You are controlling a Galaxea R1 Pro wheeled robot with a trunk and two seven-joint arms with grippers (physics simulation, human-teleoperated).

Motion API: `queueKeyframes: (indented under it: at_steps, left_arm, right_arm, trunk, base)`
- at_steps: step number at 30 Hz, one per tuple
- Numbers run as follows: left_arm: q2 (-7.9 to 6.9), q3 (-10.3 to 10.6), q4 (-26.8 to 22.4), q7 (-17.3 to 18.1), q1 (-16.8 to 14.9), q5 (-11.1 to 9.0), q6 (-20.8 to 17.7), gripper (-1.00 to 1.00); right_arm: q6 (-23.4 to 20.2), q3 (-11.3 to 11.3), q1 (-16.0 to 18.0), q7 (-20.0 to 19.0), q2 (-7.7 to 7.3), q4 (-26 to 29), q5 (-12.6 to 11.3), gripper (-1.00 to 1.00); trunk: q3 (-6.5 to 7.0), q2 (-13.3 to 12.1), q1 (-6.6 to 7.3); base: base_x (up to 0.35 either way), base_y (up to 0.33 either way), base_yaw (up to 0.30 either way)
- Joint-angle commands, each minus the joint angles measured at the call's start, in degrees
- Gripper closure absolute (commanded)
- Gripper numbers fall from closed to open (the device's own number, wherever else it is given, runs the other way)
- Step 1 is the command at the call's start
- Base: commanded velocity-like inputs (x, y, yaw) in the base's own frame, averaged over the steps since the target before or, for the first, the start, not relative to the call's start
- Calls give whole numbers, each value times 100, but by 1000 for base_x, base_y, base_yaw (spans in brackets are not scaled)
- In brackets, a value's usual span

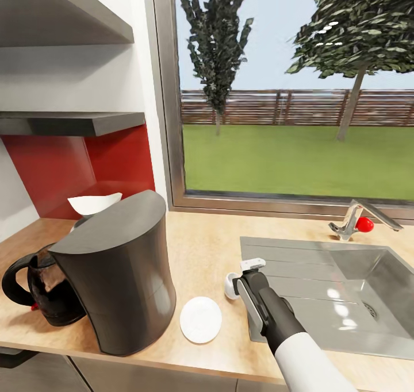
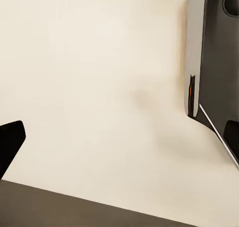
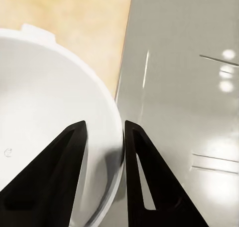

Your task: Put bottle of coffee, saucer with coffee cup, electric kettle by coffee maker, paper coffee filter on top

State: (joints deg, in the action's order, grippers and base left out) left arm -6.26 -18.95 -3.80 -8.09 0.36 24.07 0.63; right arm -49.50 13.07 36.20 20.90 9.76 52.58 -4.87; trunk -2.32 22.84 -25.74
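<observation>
One step was in hand: getting the coffee cup (image 1: 231,285) onto the saucer (image 1: 200,319). The right gripper (image 1: 244,281) was at the cup, which sat on the wooden countertop (image 1: 207,248) just off the sink's (image 1: 322,277) drainboard edge. In the right wrist view the two dark fingers (image 3: 59,177) straddled the cup's white rim (image 3: 112,137), one inside the bowl and one outside, close against the wall; the gripper looked clamped on it, though firm contact could not be confirmed. The saucer lay bare on the counter just beside the coffee maker (image 1: 118,271), between that machine and the cup.

By this reading, the next move called for a lift clear of the counter, a short carry toward the coffee maker, and a level set-down centred on the saucer; a rim pinch could let the cup swing.

Behind the coffee maker a white paper coffee filter (image 1: 95,202) showed, and at its far side from the saucer stood the dark electric kettle (image 1: 43,291). Nothing stood between cup and saucer. The left wrist view showed a pale surface and a grey appliance edge (image 2: 199,52); whether the left gripper was spread or closed could not be told.
</observation>
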Motion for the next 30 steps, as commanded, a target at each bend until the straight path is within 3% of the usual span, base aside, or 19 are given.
queueKeyframes:
  at_steps: [1, 17, 26, 30]
  left_arm:
    - [2, -47, -7, -8, -1, 62, 7, -100]
    - [-1, -40, -13, -8, -3, 61, 7, -100]
    - [2, -38, -15, -8, -9, 63, 7, -100]
    - [2, -38, -15, -7, -9, 63, 9, -100]
  right_arm:
    - [28, 12, 1, 37, -1, -4, -260, 100]
    - [20, -6, 1, 37, 13, 117, -274, 100]
    - [-57, 7, 1, 52, 17, 1433, -254, 100]
    - [-241, 26, 1, 55, 23, 1644, -251, 100]
  trunk:
    - [-13, 8, -5]
    - [-13, 8, -5]
    - [-13, 8, -5]
    - [-13, 8, -5]
  base:
    - [0, 0, 0]
    - [0, 0, 0]
    - [0, 0, 0]
    - [0, 0, 0]
